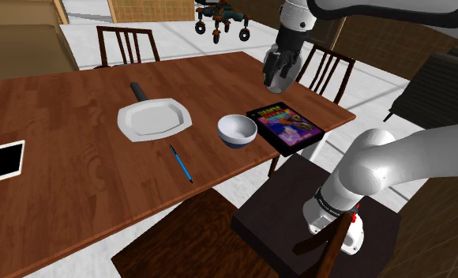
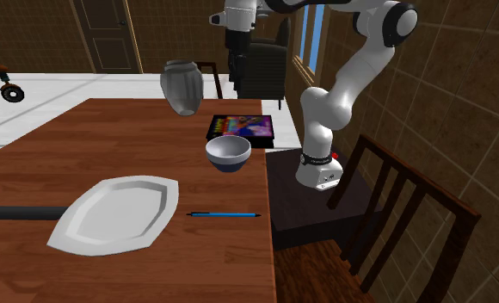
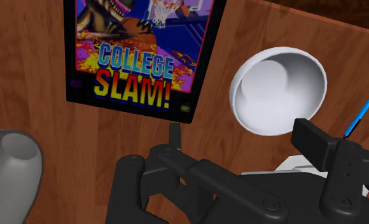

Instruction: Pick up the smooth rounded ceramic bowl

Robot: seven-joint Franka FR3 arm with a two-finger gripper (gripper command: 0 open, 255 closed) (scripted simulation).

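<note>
A rounded white bowl (image 1: 237, 129) with a blue base stands upright near the table's edge; it is also seen in the second exterior view (image 2: 228, 152). My black gripper (image 1: 276, 80) hangs well above the table, near the bowl and the game box, and it holds nothing. In the wrist view the bowl (image 3: 277, 91) lies ahead of the gripper (image 3: 240, 137), off toward one finger, and shows a hollow inside. The fingers (image 3: 312, 140) stand apart. From the second exterior view the gripper (image 2: 237, 67) is high behind the bowl.
A colourful game box (image 1: 285, 126) lies beside the bowl. A white plate (image 1: 154, 118), a blue pen (image 1: 182, 163) and a white tablet (image 1: 4, 160) lie on the wooden table (image 1: 77, 197). A grey vase (image 2: 181, 86) stands at the far corner. Chairs (image 1: 328, 71) ring the table.
</note>
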